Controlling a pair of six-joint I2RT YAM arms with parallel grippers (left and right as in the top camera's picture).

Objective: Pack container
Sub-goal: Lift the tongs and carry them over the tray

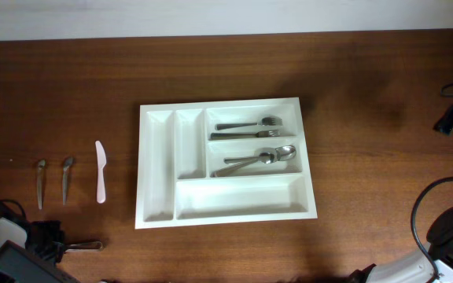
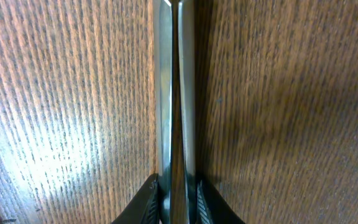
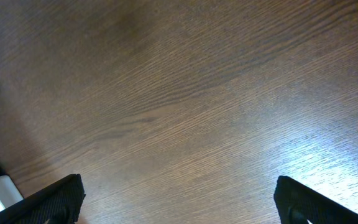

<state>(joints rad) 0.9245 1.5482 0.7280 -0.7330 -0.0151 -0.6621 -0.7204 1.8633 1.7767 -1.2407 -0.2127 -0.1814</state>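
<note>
Left pincer tight on steel utensil (right pincer apart); container lengthwise left-right.

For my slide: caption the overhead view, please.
White cutlery tray holding forks and spoons; two loose spoons and a white knife lie to its left.

No words, numbers, brands or signs can be read anywhere: none on the white container, none on the brown counter, and none on the shiny metal utensil seen close up
</note>
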